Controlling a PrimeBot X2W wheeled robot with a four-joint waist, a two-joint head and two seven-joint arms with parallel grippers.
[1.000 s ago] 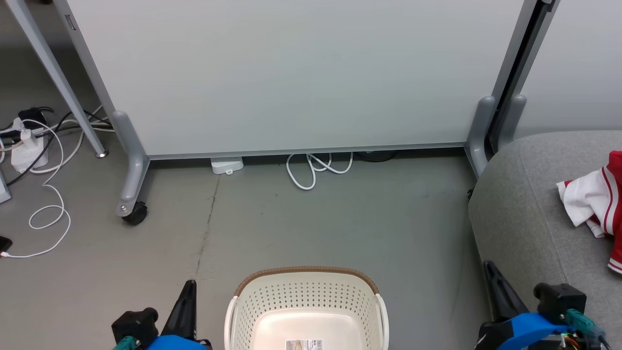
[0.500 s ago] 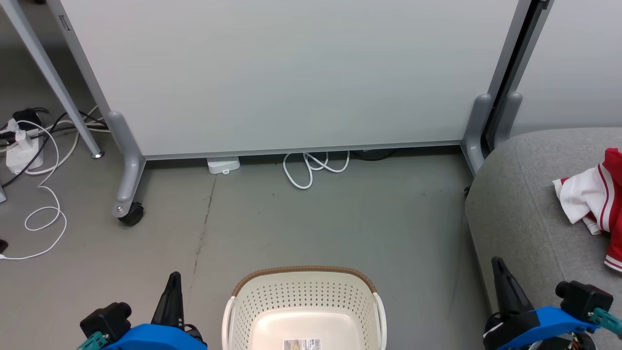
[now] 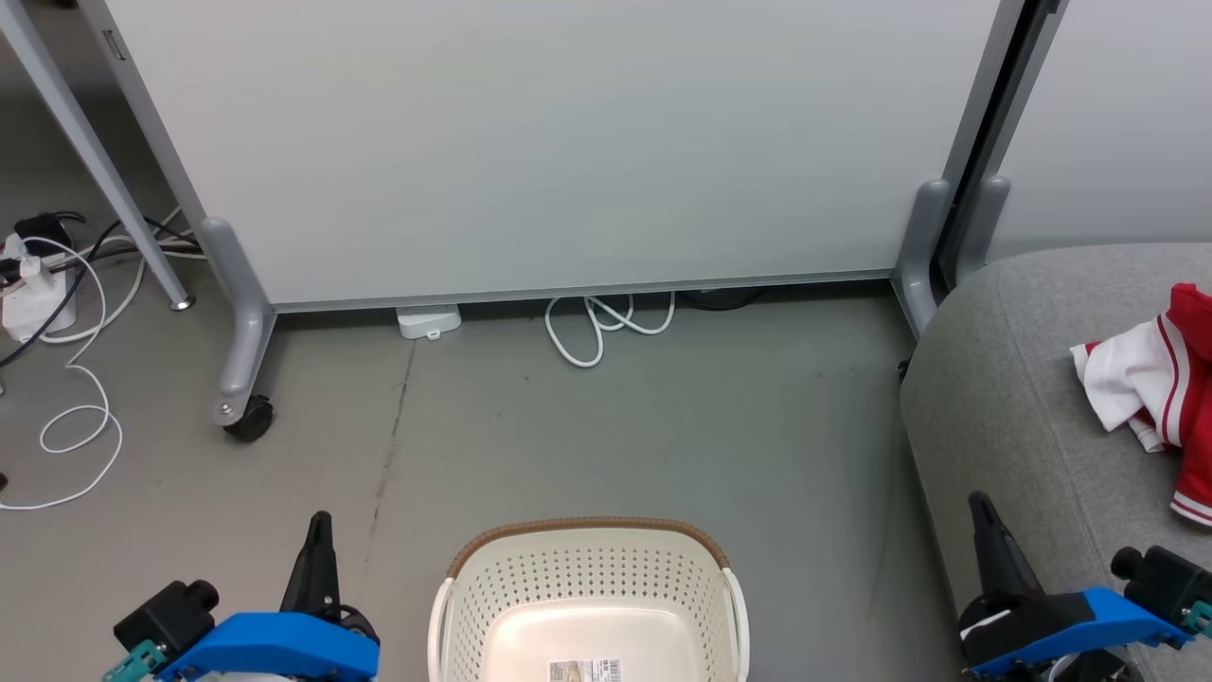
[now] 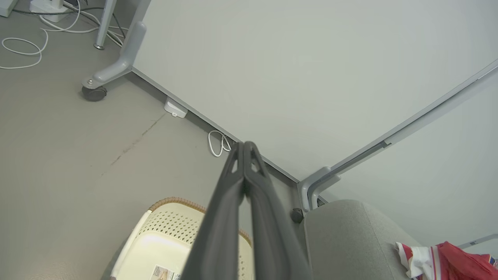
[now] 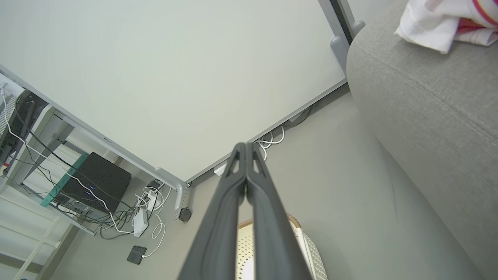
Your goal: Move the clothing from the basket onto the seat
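Left pincer and right pincer: 2 long dark tapered fingers each, mounted on blue housings; black cylindrical units and teal connectors are fitted.

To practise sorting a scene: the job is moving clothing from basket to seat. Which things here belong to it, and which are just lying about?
Belong to the job: clothing, lying on the seat; basket.
Just lying about: coiled white cable; wheeled partition; white charger with its cords.
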